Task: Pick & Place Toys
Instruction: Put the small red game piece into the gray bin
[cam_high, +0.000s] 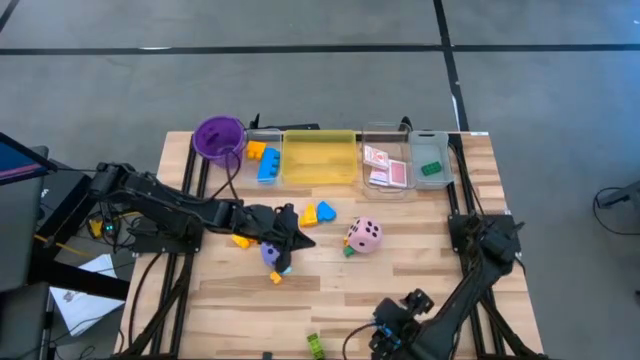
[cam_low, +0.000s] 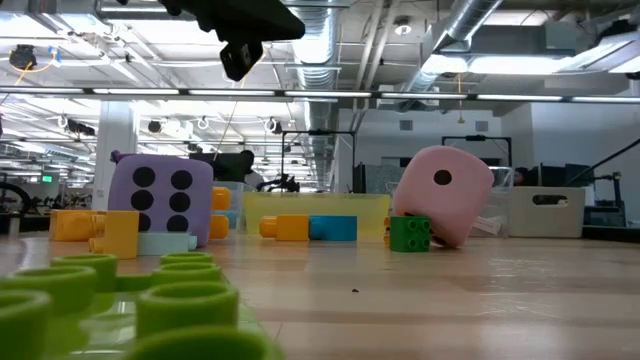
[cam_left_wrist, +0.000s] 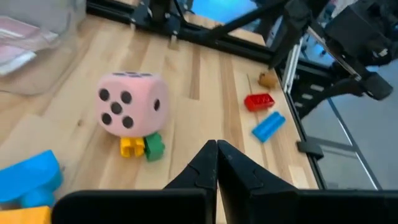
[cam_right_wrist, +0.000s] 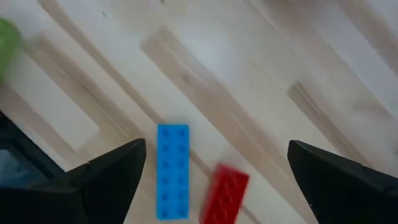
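My left gripper (cam_high: 296, 238) (cam_left_wrist: 216, 155) hangs shut above the table's middle, holding nothing, just right of a purple dotted die (cam_high: 270, 252) (cam_low: 160, 197). A pink dotted die (cam_left_wrist: 130, 102) (cam_high: 364, 236) lies ahead of it, leaning on small yellow and green blocks (cam_left_wrist: 142, 147). Yellow and blue blocks (cam_high: 318, 212) lie just beyond. Near the front edge my right gripper (cam_high: 395, 325) (cam_right_wrist: 216, 149) points down, open, above a blue brick (cam_right_wrist: 172, 171) and a red brick (cam_right_wrist: 224, 193) that lie flat on the wood. It touches neither.
Along the far edge stand a purple cup (cam_high: 218, 137), a clear tray with yellow and blue blocks (cam_high: 262, 160), a yellow tray (cam_high: 320, 157), a clear tray with pink cards (cam_high: 385, 165) and one with a green block (cam_high: 432, 165). A green block (cam_high: 316, 345) lies at the front edge.
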